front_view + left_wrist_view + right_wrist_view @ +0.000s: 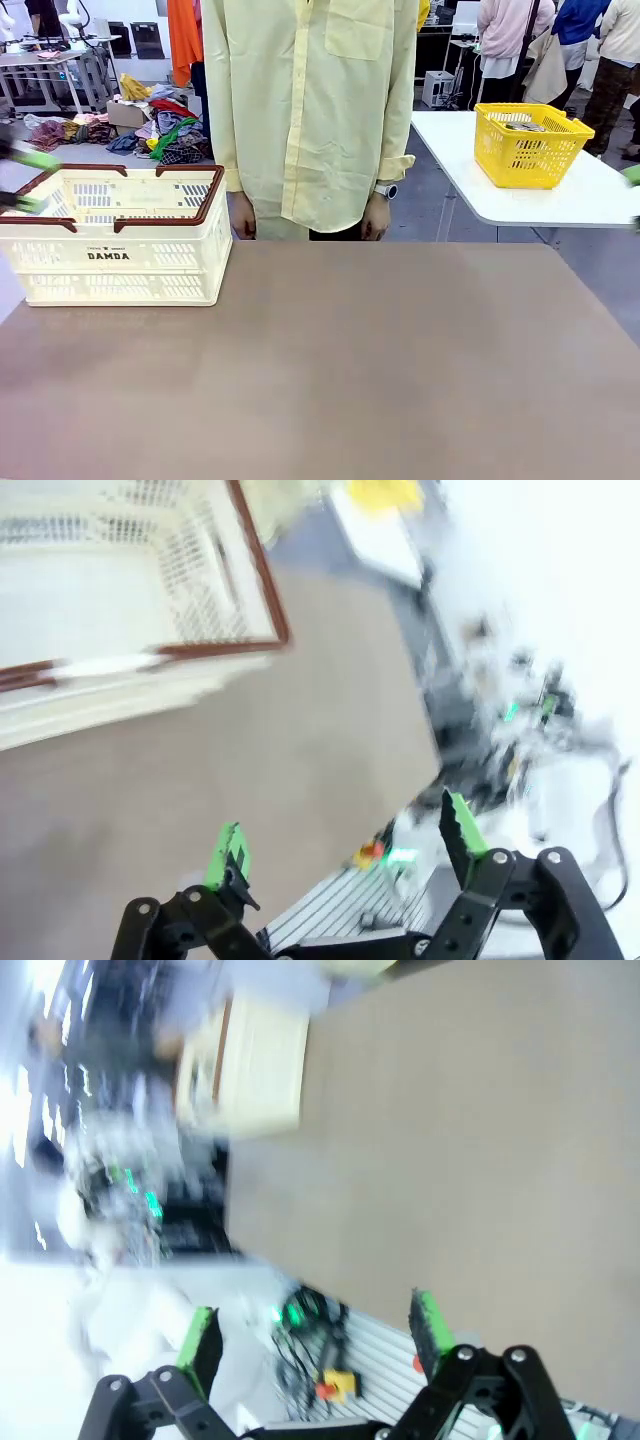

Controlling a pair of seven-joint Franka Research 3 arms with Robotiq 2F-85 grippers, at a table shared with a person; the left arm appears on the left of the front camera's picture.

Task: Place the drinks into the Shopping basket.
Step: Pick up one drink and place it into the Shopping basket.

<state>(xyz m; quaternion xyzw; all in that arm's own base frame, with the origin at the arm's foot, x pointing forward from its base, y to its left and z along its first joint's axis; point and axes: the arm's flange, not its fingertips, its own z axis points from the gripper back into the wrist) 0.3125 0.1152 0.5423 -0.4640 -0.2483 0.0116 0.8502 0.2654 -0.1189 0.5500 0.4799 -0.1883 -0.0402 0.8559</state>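
Observation:
The Shopping basket [120,255] is a cream-white slatted crate with dark red-brown handles and "DAMDA" on its side, standing at the table's far left. Nothing shows inside it. The drinks are in the yellow mesh basket at the back right, just their tops showing. My left gripper [28,181] is a blur at the left edge beside the basket, its green pads apart. In the left wrist view the left gripper [345,840] is open and empty above the table's edge, with the basket [150,580] ahead. My right gripper [634,198] just shows at the right edge. Seen from its own wrist, the right gripper [314,1332] is open and empty, the basket [250,1070] far off.
A person in a pale yellow shirt [310,110] stands at the far side, hands down by the table edge. A yellow mesh basket [530,150] sits on a white side table [560,205] at the back right. The brown tabletop [350,360] is bare.

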